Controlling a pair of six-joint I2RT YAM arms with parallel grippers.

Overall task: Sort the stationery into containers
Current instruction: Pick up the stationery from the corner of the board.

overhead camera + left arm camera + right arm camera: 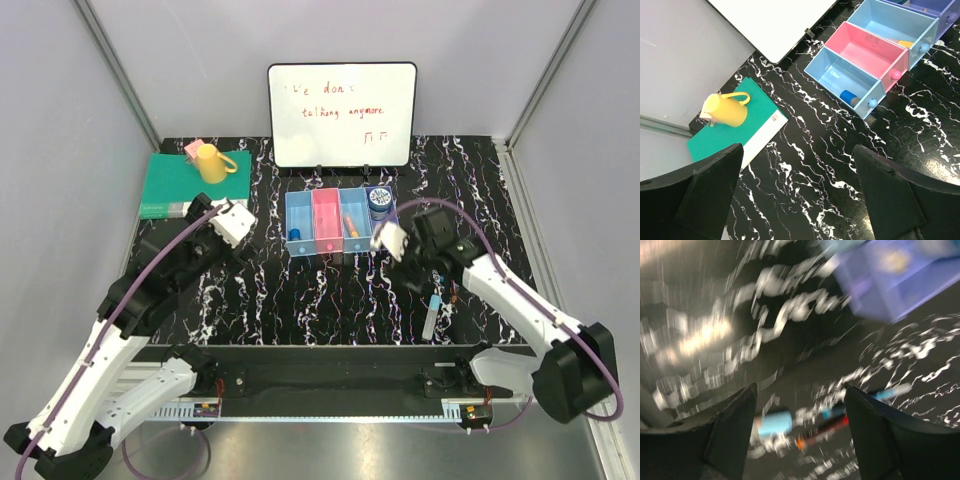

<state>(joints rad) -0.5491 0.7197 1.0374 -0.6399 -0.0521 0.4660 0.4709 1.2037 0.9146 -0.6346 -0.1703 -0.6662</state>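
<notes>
The containers (338, 222), four joined translucent bins in blue, pink-red, blue and purple, sit mid-frame in the top view below the whiteboard (342, 114), already holding a blue-capped marker (296, 235), an orange marker (350, 224) and a patterned roll (380, 202). Pens (432, 312) lie lower right on the tabletop (300, 300), probably next. The right gripper (392, 243) hangs beside the bins, jaws apart and empty; the left gripper (228, 218) waits wide open, likely idle.

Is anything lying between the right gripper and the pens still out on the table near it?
Nothing visible does. The right gripper hangs with its jaws apart just in front of the bins, and the leftover pens lie on bare tabletop nearer the arm bases. The right wrist view is blurred, but shows only tabletop around them.
</notes>
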